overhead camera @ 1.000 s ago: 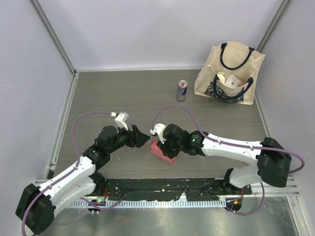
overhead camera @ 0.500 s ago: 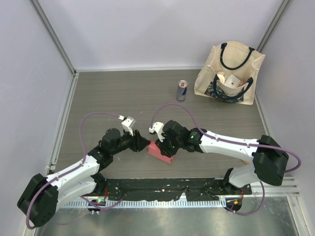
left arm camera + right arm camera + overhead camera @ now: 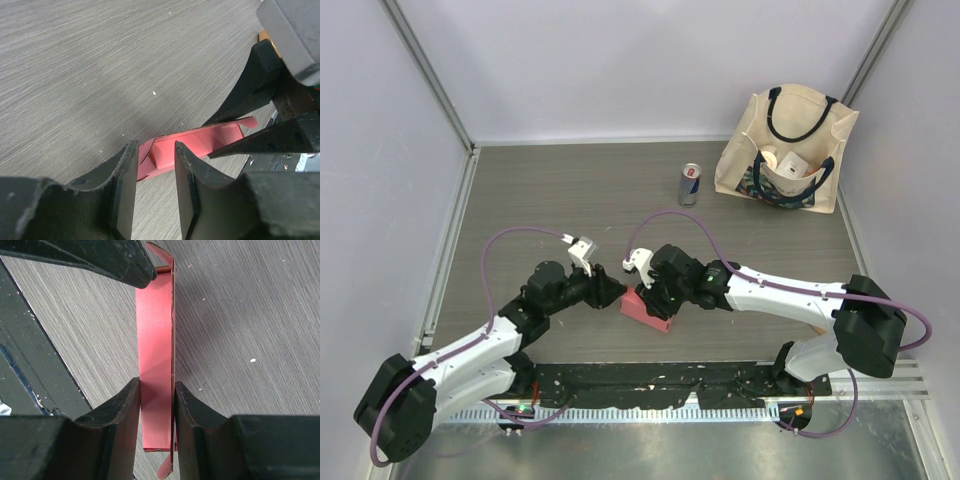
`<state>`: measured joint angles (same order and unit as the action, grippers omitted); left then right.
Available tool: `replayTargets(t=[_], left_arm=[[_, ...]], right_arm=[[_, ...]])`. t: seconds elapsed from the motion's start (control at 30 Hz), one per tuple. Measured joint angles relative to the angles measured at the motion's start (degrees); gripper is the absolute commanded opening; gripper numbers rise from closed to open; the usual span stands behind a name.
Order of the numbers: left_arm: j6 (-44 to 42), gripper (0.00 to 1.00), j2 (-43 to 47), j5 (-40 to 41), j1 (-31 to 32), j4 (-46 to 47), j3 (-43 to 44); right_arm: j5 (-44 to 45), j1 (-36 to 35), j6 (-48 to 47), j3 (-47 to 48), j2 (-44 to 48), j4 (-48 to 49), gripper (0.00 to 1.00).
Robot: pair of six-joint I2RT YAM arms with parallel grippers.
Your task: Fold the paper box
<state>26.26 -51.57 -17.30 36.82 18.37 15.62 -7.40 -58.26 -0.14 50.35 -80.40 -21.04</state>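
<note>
The paper box point(image 3: 646, 312) is a pink-red card piece, partly folded into a narrow sleeve, near the table's front middle. My right gripper point(image 3: 655, 293) is shut on it, one jaw against each long side, as the right wrist view shows point(image 3: 156, 382) over the box point(image 3: 156, 315). My left gripper point(image 3: 617, 292) is open at the box's left end. In the left wrist view its fingertips point(image 3: 155, 146) straddle the box's end flaps point(image 3: 200, 142) with no gap showing on either side. The right gripper's black fingers point(image 3: 272, 140) show there too.
A drink can point(image 3: 690, 184) stands at the back middle. A cream tote bag point(image 3: 788, 150) with black handles holds a small white box point(image 3: 790, 165) at the back right. A black base rail point(image 3: 650, 380) runs along the near edge, close to the box.
My left gripper has moved right and down to the box's left end, and is now closing. My right gripper has kept its hold on the box and shifted slightly left.
</note>
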Motion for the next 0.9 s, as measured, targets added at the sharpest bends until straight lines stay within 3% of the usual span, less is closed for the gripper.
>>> replayTargets(t=[0.33, 0.6, 0.8, 0.9], left_arm=[[0.0, 0.22, -1.7, 0.8, 1.7, 0.0, 1.2], [-1.3, 0.20, -1.9, 4.3, 3.5, -2.0, 2.3], [-2.3, 0.04, -2.0, 8.1, 5.7, -4.2, 3.4], [-2.8, 0.00, -2.4, 10.6, 7.1, -5.7, 4.5]], right_arm=[[0.0, 0.0, 0.0, 0.0, 0.0, 0.0, 0.10], [0.0, 0.0, 0.0, 0.0, 0.0, 0.0, 0.09], [0.1, 0.0, 0.0, 0.0, 0.0, 0.0, 0.08], [0.3, 0.0, 0.1, 0.0, 0.0, 0.0, 0.08]])
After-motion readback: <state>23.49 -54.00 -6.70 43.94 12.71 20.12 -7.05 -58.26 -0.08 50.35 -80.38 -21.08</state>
